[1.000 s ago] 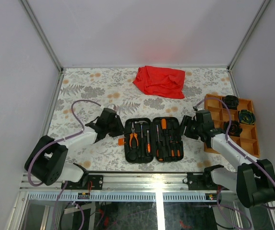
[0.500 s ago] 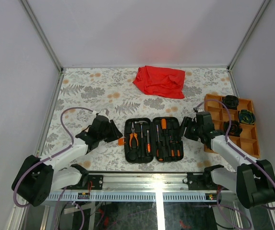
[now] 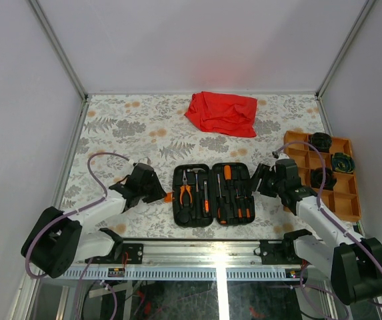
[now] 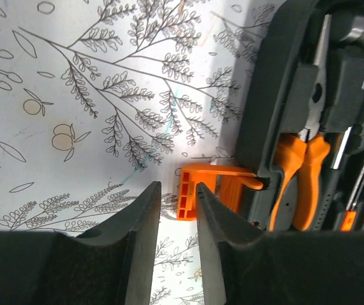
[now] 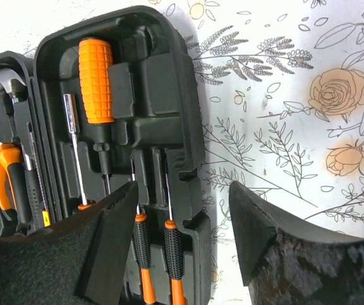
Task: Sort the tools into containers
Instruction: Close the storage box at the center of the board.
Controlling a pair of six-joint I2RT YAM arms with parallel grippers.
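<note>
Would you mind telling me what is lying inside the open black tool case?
The tool case holds orange-handled pliers, a fat orange-handled screwdriver and slim screwdrivers; the right gripper covers some handle ends in its wrist view.

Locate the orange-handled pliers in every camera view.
Top external: pliers in the left half of the black case, bottom centre.
Left wrist: right side, just right of the orange latch.
Right wrist: far left edge.
Shared landmark: the open black case.

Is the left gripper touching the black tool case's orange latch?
Cannot tell. In the left wrist view the orange latch ends between the fingers of the left gripper; neither contact nor gap shows plainly.
</note>
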